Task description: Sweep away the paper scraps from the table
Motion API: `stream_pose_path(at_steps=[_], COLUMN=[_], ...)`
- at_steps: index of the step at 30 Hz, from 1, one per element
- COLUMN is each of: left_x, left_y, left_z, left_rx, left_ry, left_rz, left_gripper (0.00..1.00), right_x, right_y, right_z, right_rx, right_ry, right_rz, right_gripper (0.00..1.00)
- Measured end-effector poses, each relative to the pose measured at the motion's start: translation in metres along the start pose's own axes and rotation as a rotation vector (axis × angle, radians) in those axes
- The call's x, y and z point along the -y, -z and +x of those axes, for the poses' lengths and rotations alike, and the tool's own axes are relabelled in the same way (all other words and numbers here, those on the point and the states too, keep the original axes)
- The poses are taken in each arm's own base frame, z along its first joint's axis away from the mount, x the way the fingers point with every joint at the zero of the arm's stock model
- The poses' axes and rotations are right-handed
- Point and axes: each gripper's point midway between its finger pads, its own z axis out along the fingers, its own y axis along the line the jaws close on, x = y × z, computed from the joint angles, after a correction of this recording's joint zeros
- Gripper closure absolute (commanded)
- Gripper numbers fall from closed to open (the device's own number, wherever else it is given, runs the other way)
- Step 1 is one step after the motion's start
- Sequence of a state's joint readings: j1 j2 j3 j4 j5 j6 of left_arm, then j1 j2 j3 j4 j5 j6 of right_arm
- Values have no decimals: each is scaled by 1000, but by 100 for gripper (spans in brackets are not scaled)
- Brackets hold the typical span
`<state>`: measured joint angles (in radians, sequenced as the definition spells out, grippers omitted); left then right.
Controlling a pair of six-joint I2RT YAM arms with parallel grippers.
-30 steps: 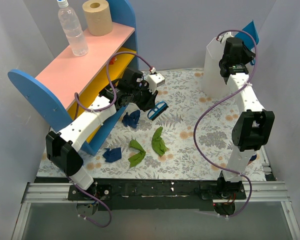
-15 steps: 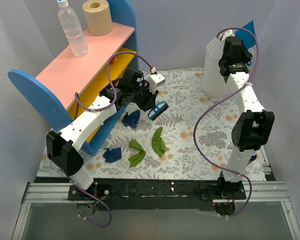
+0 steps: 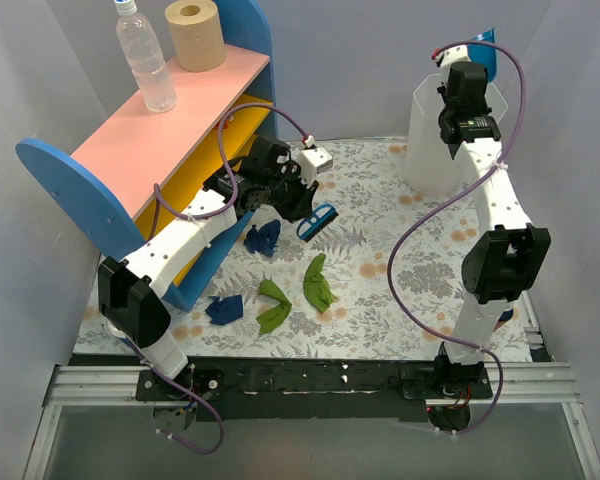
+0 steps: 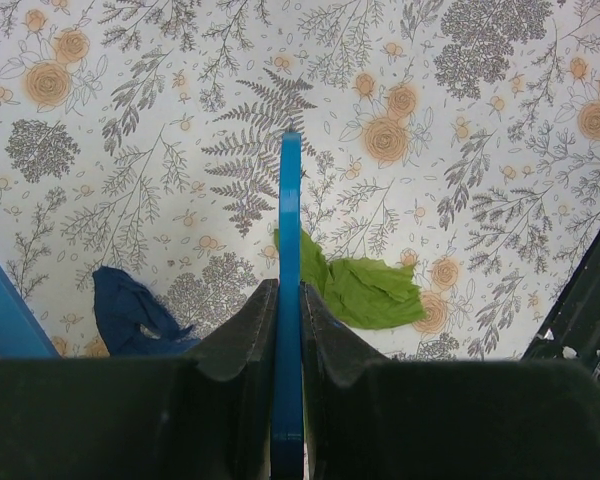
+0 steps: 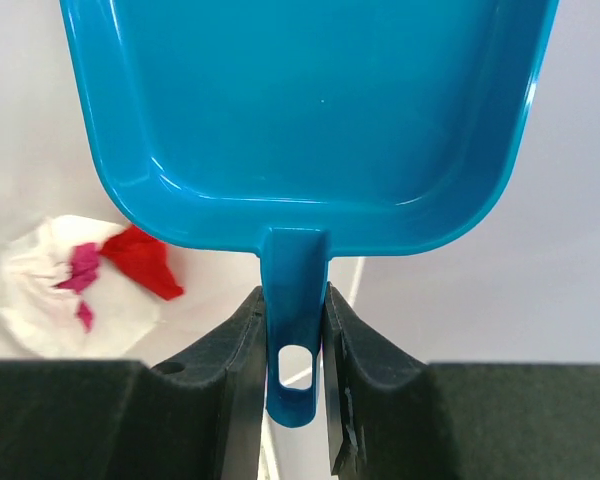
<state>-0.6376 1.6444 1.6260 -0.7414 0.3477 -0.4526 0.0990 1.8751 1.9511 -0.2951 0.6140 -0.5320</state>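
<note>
On the floral table (image 3: pixel 400 250) lie paper scraps: two navy ones (image 3: pixel 263 237) (image 3: pixel 224 308) and two green ones (image 3: pixel 273 305) (image 3: pixel 317 283). My left gripper (image 3: pixel 302 205) is shut on the small blue hand brush (image 3: pixel 316 221), well above the table beside the upper navy scrap. In the left wrist view the brush (image 4: pixel 290 220) runs between the fingers (image 4: pixel 245 330), with a green scrap (image 4: pixel 365 290) and a navy scrap (image 4: pixel 130 310) below. My right gripper (image 5: pixel 293 295) is shut on the blue dustpan's (image 5: pixel 310 110) handle, held over the white bin (image 3: pixel 430 140). Red, magenta and white scraps (image 5: pixel 80 275) lie in the bin.
The pink-and-yellow shelf (image 3: pixel 160 130) with blue ends stands at the left, close against my left arm. A water bottle (image 3: pixel 145 60) and a paper roll (image 3: pixel 194 33) stand on top of it. The bin stands at the table's far right corner.
My right arm has moved and turned the dustpan over the bin. My left gripper with the brush has barely shifted.
</note>
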Motion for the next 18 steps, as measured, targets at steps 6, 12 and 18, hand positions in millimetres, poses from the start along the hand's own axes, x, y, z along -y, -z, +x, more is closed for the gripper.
stream_pose_path(at_steps=[6, 12, 18], left_x=[2, 12, 27], left_y=[1, 5, 20], left_z=[4, 23, 51], left_rx=[-14, -84, -179], left_ry=[-30, -94, -170], left_rz=[15, 84, 180], left_gripper=[100, 100, 100], right_x=[-41, -70, -79], right_y=[30, 98, 171], right_z=[-23, -42, -7], right_rx=[63, 170, 240], right_ry=[-23, -45, -58], right_rz=[-166, -365, -571], right_gripper=[99, 99, 99])
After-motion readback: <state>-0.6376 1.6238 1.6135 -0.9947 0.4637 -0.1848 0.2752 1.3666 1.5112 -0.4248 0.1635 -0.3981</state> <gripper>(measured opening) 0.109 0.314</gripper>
